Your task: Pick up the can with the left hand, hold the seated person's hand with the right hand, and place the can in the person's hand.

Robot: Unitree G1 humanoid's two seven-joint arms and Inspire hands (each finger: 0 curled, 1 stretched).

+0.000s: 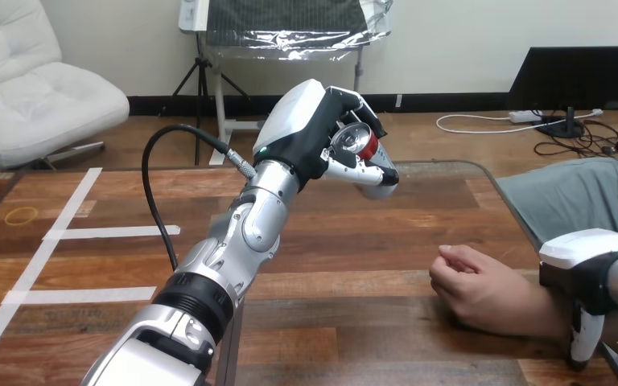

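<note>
One can (360,145), silver-white with a red band below its silver top, is up in the air over the far middle of the table (354,241), tipped so that its top faces the camera. The left hand (302,133) has it in a firm grasp: its fingers (364,171) wrap across the can's underside and front, while the white shell of the hand's back faces left. The silver left arm rises steeply from the bottom edge to reach that height.

Well apart from the can, at the lower right, the person's hand (475,283) rests on the wood as a loose fist, knuckles pointing left. Just behind its wrist, the right hand (579,269) lies over the person's forearm (531,318), with its thumb (583,338) curling down the near side, so it clasps the forearm.

At the table's left, white tape lines (113,232) cross the boards, and a yellow rubber band (22,215) lies near the left edge.
</note>
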